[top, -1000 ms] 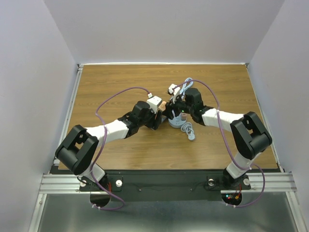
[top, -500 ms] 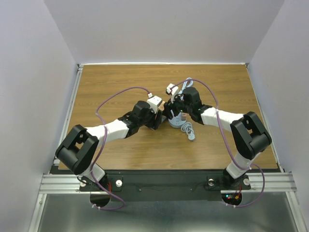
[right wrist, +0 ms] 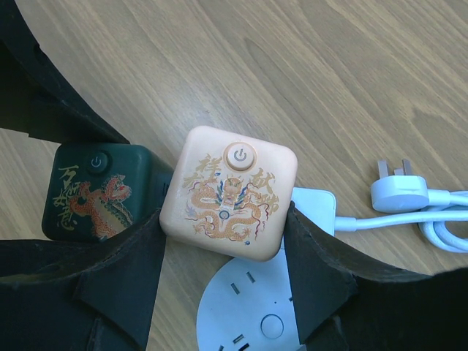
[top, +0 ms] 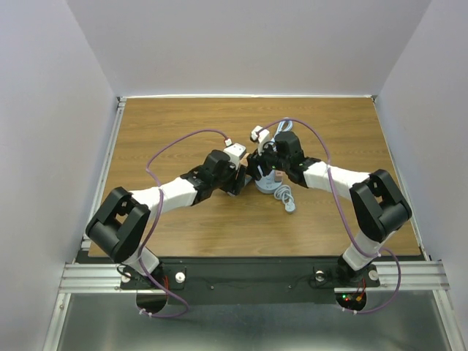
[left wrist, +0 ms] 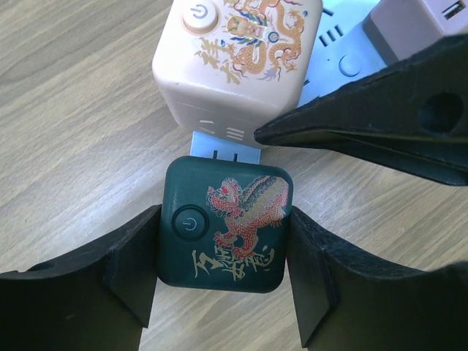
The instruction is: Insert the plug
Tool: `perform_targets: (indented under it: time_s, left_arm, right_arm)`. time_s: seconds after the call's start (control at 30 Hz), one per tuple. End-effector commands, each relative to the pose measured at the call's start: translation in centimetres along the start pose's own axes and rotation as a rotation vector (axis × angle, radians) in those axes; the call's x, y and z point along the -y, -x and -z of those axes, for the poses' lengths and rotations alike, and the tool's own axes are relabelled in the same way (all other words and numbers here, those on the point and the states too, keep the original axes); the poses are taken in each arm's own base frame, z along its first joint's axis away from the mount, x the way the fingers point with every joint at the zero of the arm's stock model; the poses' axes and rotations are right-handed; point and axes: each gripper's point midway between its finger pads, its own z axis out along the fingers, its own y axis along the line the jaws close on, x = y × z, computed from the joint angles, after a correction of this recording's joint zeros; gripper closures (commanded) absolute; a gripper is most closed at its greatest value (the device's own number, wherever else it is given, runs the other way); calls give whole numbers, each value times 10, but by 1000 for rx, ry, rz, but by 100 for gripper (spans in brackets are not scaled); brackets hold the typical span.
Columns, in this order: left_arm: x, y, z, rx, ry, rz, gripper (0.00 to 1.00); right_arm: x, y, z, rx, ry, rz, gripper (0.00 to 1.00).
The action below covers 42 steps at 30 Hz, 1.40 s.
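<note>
At mid-worktop (left wrist: 73, 110), the left tool (left wrist: 223, 259) clamps a dark green adapter cube (left wrist: 223, 234) by its sides, just short of the pale power strip (left wrist: 228, 145) directly ahead. The right tool (right wrist: 227, 245) grips the cream adapter cube (right wrist: 230, 190) over that strip, so the green cube's way in looks to be forward.

Green cube (left wrist: 223, 225) and beige cube (right wrist: 230, 191) seem matt plastic; table (right wrist: 329, 73) wood-grain.

Three cube plugs (left wrist: 223, 234) (left wrist: 238, 58), one power strip (right wrist: 248, 300)
</note>
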Motion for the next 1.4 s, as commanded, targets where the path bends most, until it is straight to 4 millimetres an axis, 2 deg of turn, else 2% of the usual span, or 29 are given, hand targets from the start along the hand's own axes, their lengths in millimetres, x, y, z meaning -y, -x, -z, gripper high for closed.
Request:
perform_targets:
  time_s: [0.0, 0.03, 0.13, 0.27, 0.33, 0.53, 0.63, 0.67, 0.77, 0.8, 0.87, 1.07, 1.17, 1.37]
  left_arm:
    - [-2, -48, 1, -198, 62, 52, 100]
    - [-9, -43, 1, -188, 99, 60, 100]
    - [-16, -48, 6, -228, 148, 72, 100]
    - [-25, -51, 10, -238, 189, 52, 100]
    - [-20, -48, 11, -220, 162, 55, 100]
    - [2, -36, 14, -164, 34, 61, 100]
    - [10, -29, 15, -114, -13, 59, 100]
    - [13, -28, 15, -106, -36, 63, 100]
    - [17, -28, 15, -86, -60, 65, 100]
    - [19, -28, 15, -85, -71, 65, 100]
    - [22, -26, 15, -77, -87, 64, 100]
    - [23, -26, 18, -64, -99, 62, 100]
    - [25, -25, 18, -61, -107, 62, 100]
    - [29, -24, 17, -50, -128, 69, 100]
  right_arm:
    - [14, -102, 21, -368, -114, -60, 100]
    - [14, -98, 20, -360, -111, -56, 99]
    - [15, -94, 20, -350, -112, -48, 99]
    - [24, -98, 22, -369, -156, -16, 99]
    - [27, -101, 22, -381, -172, -14, 99]
    - [25, -87, 12, -340, -132, -15, 99]
    - [20, -78, 3, -311, -98, -37, 93]
    - [17, -75, 0, -294, -83, -52, 86]
    - [15, -64, -5, -241, -71, -67, 78]
    - [13, -63, -3, -236, -70, -83, 72]
    - [13, -55, -7, -193, -67, -81, 64]
    - [16, -53, 2, -187, -95, -68, 56]
    - [15, -59, 6, -197, -95, -53, 52]
    - [13, -62, 4, -204, -85, -58, 42]
